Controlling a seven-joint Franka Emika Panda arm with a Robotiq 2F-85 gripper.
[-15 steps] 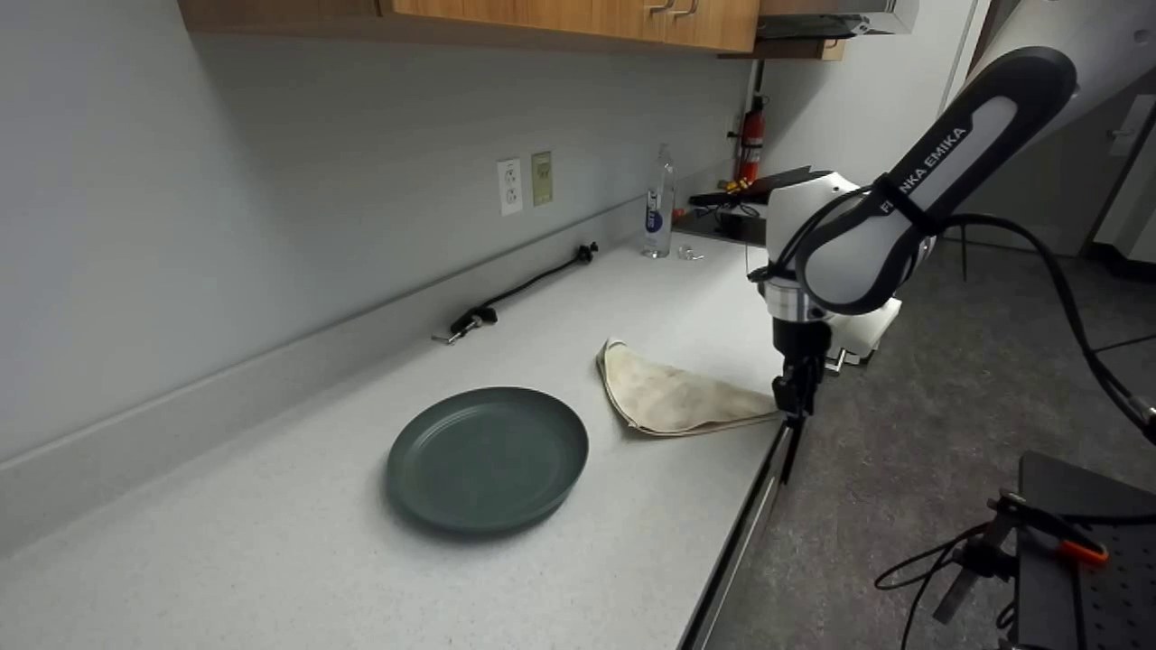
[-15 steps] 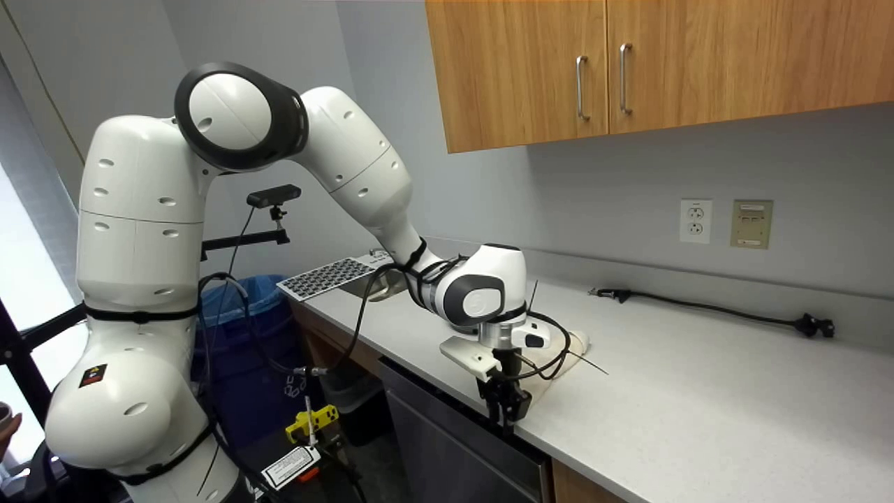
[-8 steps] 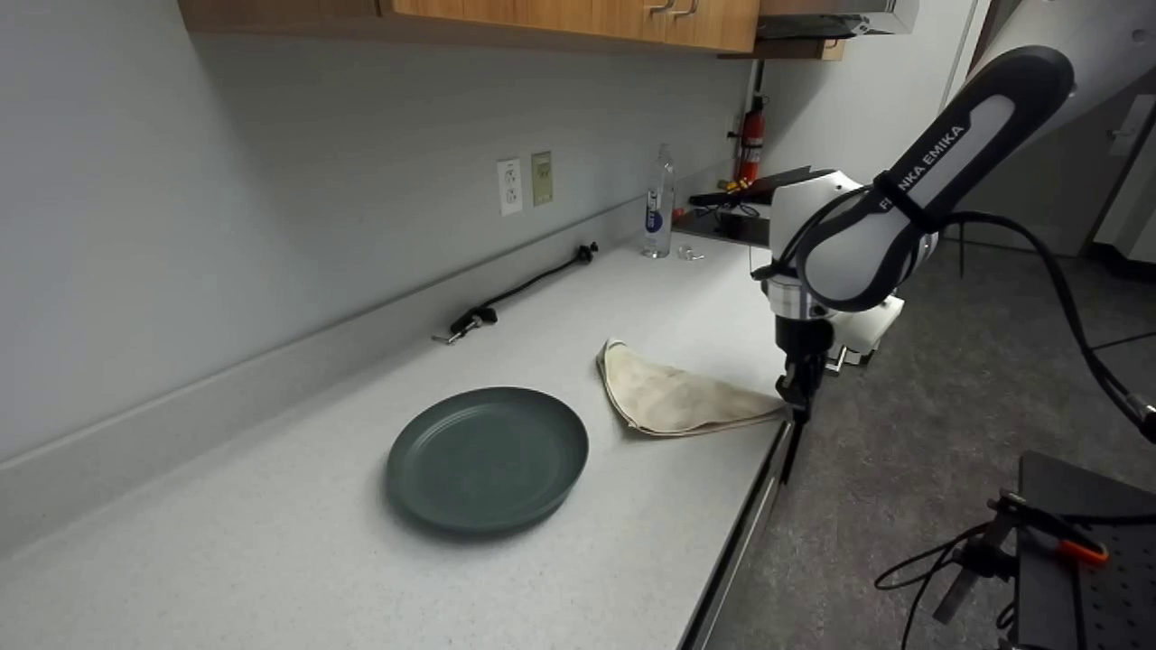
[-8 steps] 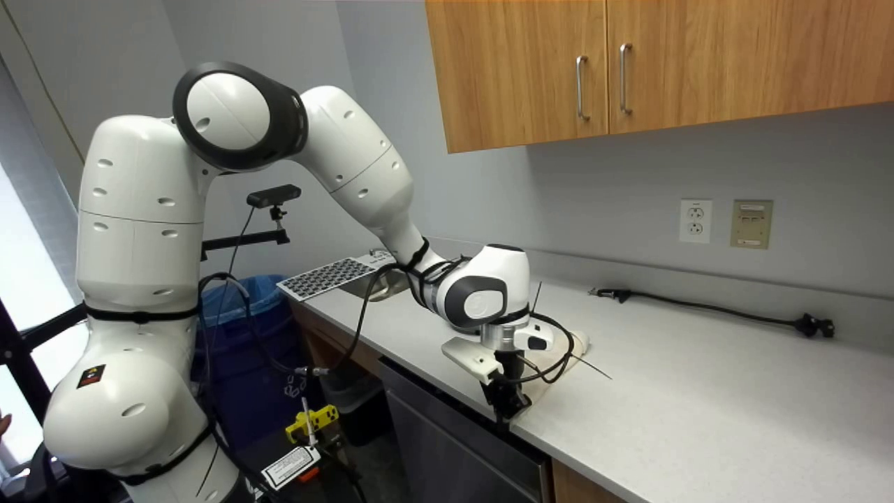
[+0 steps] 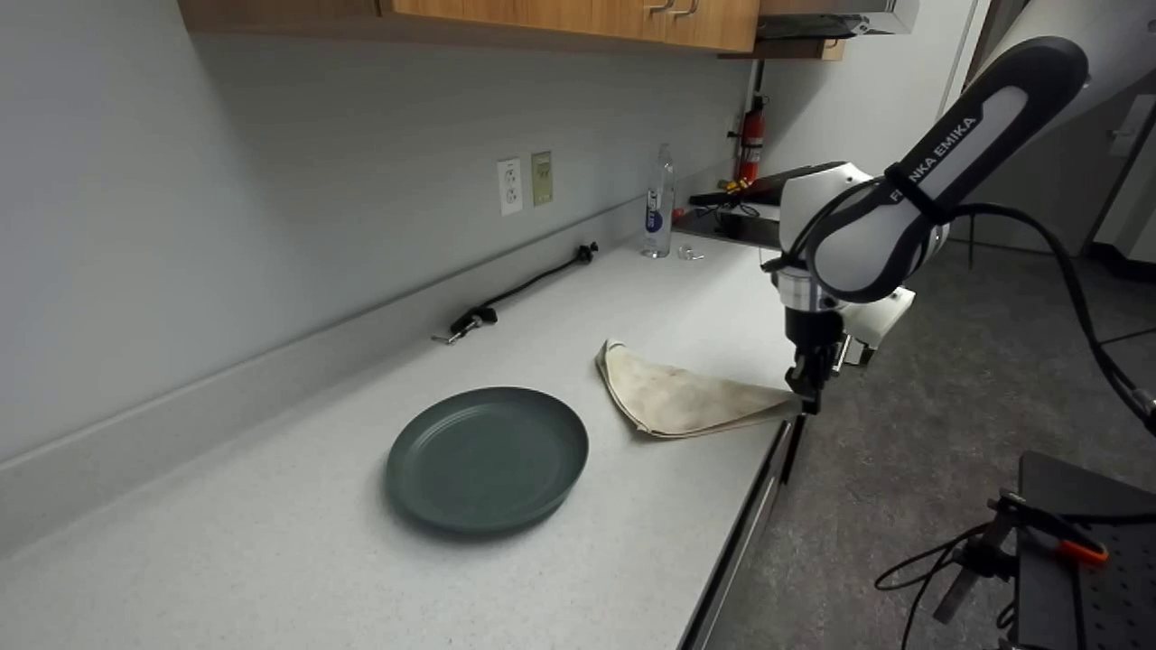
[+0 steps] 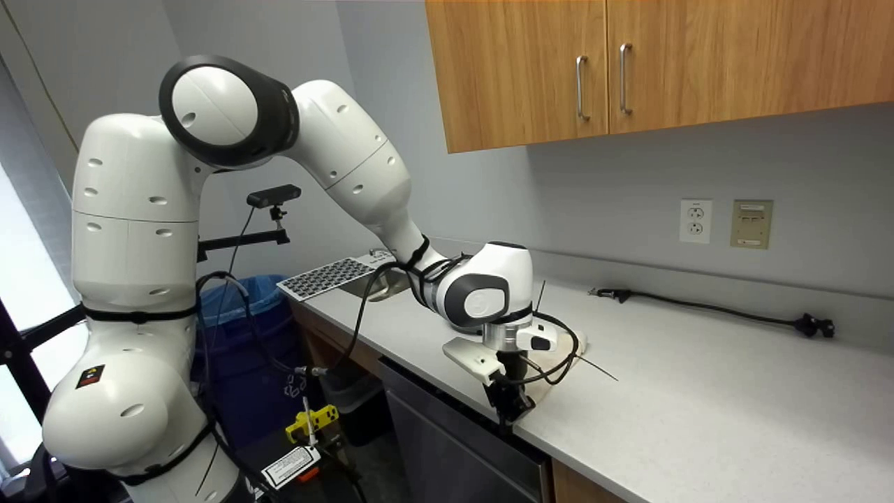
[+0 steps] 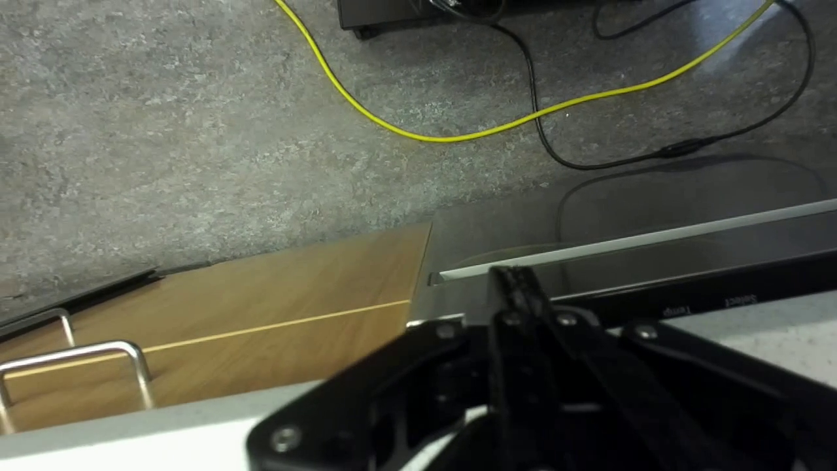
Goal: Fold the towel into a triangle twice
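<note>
The beige towel (image 5: 695, 397) lies folded in layers on the white counter, its narrow corner reaching the front edge. In an exterior view it is mostly hidden behind the wrist and cables, with a pale part (image 6: 564, 356) showing. My gripper (image 5: 810, 406) points down at the counter's front edge, with that corner running to its fingertips. In the wrist view the gripper's fingers (image 7: 513, 271) are pressed together; no cloth shows between them from that side. The gripper also shows at the edge in an exterior view (image 6: 506, 419).
A dark green plate (image 5: 488, 459) lies beside the towel. A black cable arm with clamps (image 5: 537, 278) lies along the wall. A clear bottle (image 5: 659, 212) stands further back. The stainless dishwasher front (image 6: 461, 440) is below the edge. Wooden cabinets (image 6: 517, 77) hang above.
The gripper has moved slightly outward and up at the counter's front edge. The towel's corner follows it, stretching a little further over the edge. The rest of the towel has hardly shifted.
</note>
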